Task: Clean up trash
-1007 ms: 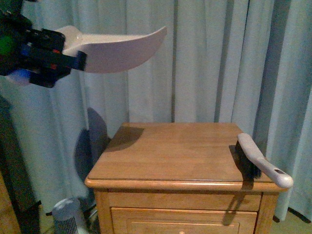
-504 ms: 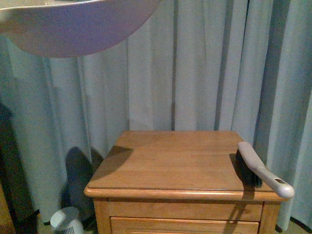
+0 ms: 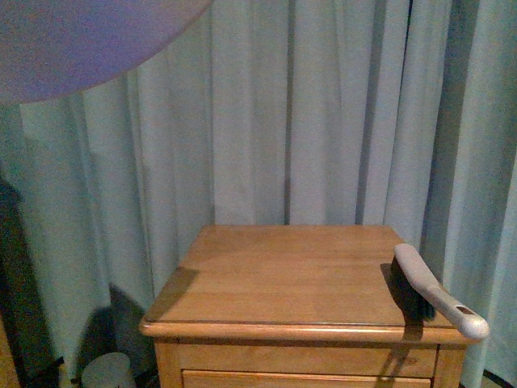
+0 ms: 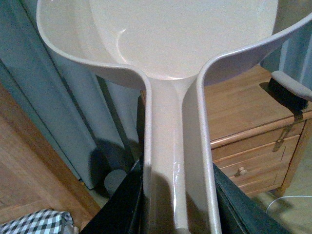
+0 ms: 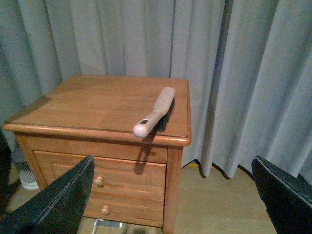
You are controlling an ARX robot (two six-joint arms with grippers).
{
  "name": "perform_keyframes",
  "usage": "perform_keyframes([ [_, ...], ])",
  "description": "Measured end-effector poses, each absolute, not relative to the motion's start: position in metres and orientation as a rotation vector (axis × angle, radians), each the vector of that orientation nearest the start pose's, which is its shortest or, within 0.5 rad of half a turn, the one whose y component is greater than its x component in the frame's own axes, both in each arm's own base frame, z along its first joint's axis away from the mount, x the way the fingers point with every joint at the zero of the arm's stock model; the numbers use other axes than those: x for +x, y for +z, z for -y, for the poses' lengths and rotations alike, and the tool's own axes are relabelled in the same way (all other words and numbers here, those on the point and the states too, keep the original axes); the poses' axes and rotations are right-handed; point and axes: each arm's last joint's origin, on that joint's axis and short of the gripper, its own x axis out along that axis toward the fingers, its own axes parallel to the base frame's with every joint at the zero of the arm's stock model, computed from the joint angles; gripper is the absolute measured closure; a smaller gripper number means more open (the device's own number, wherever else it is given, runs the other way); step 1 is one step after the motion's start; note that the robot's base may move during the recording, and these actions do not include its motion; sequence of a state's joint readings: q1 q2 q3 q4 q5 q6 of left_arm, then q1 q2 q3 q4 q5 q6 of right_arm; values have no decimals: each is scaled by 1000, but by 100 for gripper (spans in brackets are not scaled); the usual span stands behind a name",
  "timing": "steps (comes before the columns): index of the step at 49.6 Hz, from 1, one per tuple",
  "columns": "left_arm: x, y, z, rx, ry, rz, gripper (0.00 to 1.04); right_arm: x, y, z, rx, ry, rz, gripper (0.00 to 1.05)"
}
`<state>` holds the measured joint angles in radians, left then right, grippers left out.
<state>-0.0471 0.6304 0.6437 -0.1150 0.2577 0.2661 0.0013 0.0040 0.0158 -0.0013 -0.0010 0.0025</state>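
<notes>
No trash shows in any view, and the pan of the beige dustpan [image 4: 185, 34] looks bare inside. My left gripper [image 4: 178, 204] is shut on the dustpan's handle, its black fingers [image 4: 117, 204] pressed against both sides. In the front view the dustpan's underside [image 3: 73, 40] fills the top left corner, high above the nightstand [image 3: 299, 275]. My right gripper [image 5: 170, 195] is open with nothing between its fingers [image 5: 53, 204], held in front of the nightstand [image 5: 97, 102] and off its right front corner.
A hand brush [image 3: 436, 291] with a grey handle lies on the nightstand's right edge, handle past the front rim; the brush [image 5: 155, 111] also shows in the right wrist view. Grey curtains [image 3: 323, 113] hang behind. A small white fan [image 3: 105, 370] stands on the floor at left. A checked cloth [image 4: 34, 222] lies low.
The dustpan has risen and swung toward the camera, from side-on at upper left to filling the top left corner. My left gripper has left the front view. The brush has not moved on the nightstand.
</notes>
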Motion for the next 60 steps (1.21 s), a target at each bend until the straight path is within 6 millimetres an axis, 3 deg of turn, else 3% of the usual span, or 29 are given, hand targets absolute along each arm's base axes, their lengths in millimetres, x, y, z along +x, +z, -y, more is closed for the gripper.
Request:
perform_keyframes([
  [34, 143, 306, 10, 225, -295, -80, 77, 97, 168, 0, 3, 2, 10, 7],
  [45, 143, 306, 9, 224, -294, -80, 77, 108, 167, -1, 24, -319, -262, 7],
  [48, 143, 306, 10, 224, -295, -80, 77, 116, 175, -1, 41, -321, -298, 7],
  [54, 143, 306, 9, 224, -294, -80, 77, 140, 207, 0, 101, -288, -334, 7],
  [60, 143, 306, 9, 224, -294, -80, 77, 190, 253, 2, 191, -263, -446, 7],
])
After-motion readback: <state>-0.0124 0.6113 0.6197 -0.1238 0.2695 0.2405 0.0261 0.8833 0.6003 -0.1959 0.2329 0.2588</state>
